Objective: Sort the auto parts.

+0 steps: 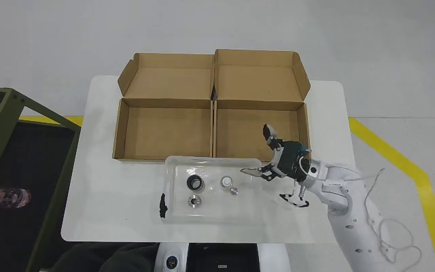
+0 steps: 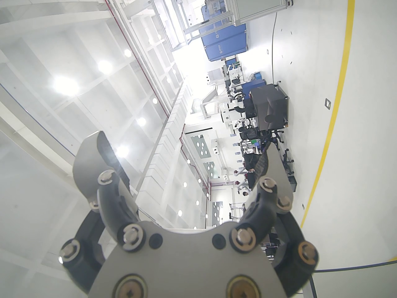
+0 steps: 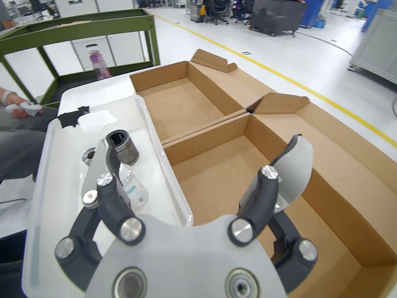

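- One white table (image 1: 95,204) carries everything I log below.
- Two open cardboard boxes, left box (image 1: 166,132) and right box (image 1: 238,132), sit side by side and touching on the far half.
- One clear tray (image 1: 217,211) sits just in front of them and holds the parts.
- Right gripper (image 1: 257,151) hangs at the tray's far right corner, fingers spread wide and holding nothing. One finger is over the tray, the other over the right box.
- Left gripper (image 2: 181,148) is also spread wide and holding nothing, pointing across the room, tilted slightly up. I judge the right arm the nearer one.
- Dark cylinder (image 3: 122,147) stands on end, bore up, just beyond the tray-side finger. I judge the grasp needs a shift toward the tray's middle.
- Small clear bottle (image 3: 133,187) stands beside that finger.
- Metal disc (image 3: 88,156) lies flat near the cylinder.
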You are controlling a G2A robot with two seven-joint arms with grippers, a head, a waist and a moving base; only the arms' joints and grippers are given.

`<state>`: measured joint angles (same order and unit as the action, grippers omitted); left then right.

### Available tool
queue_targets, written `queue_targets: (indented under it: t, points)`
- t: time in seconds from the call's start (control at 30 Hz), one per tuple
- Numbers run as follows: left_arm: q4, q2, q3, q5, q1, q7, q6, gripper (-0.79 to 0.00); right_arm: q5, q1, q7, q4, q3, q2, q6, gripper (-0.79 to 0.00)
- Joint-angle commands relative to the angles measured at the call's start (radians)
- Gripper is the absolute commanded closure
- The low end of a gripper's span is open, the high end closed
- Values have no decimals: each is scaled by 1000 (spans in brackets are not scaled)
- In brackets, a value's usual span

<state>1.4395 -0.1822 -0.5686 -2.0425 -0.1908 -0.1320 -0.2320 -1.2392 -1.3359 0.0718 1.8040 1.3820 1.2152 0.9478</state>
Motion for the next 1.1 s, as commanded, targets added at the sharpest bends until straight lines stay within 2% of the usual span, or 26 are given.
queue_targets:
  t: [0.0, 0.4, 0.83, 1.07]
  points:
    - [0, 0, 0, 0, 0, 0, 0, -785, 16, 24, 17, -9, -31, 1, 12, -785]
    - [0, 0, 0, 0, 0, 0, 0, -785, 25, 87, 143, 9, -181, -10, 64, -785]
    - [0, 0, 0, 0, 0, 0, 0, -785, -77, 139, 217, 66, -328, -71, 64, -785]
    - [0, 0, 0, 0, 0, 0, 0, -785, -112, 143, 223, 62, -351, -108, 64, -785]
